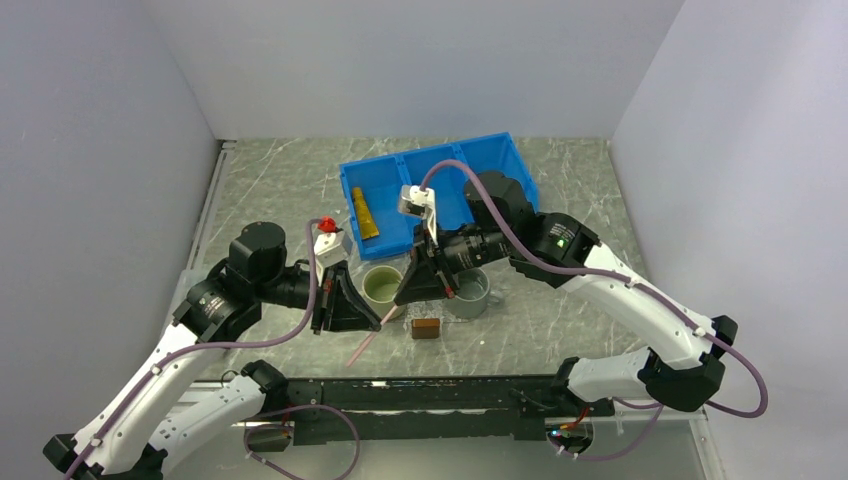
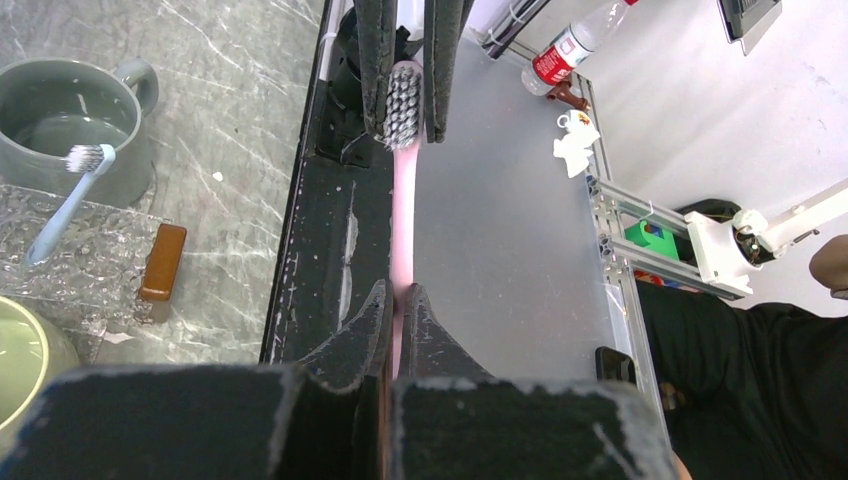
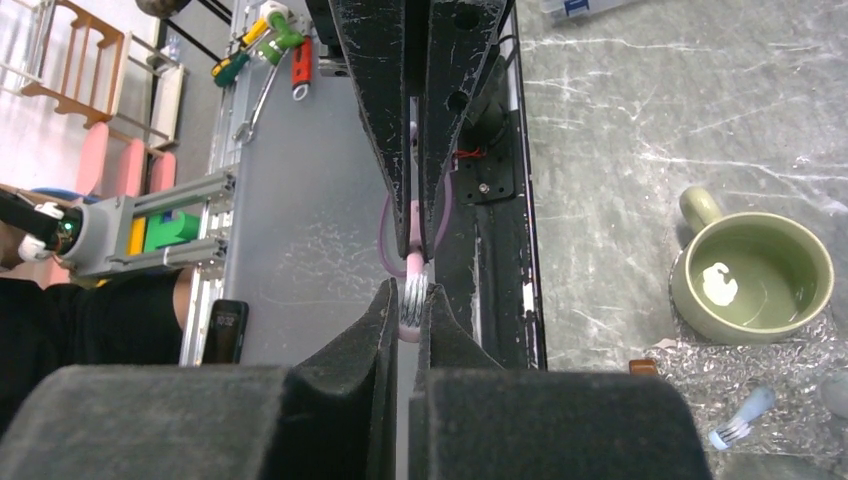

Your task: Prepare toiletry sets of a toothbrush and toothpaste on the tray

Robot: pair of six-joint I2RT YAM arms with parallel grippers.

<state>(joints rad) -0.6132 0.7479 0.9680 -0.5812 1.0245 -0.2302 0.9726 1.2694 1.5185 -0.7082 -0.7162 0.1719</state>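
Progress looks early: pale pink plastic toothbrush (image 2: 403, 220) hangs over the near edge of the marble bench (image 1: 280, 190), left fingers (image 2: 355, 335) clamped on its handle, right fingers (image 3: 378, 325) closed on its bristled head. Clear rectangular tray (image 2: 100, 250) shows no finished pair, I judge; yellow-orange toothpaste tube (image 1: 366, 213) lies unpaired in the blue plastic bin (image 1: 440, 153).

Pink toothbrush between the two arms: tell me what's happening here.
It looks like a handover. The left hand grips the pink toothbrush by its handle, while the right hand pinches the bristle end. A blue toothbrush lies on the clear tray, and a yellow tube sits in the blue bin, not yet paired with a brush.
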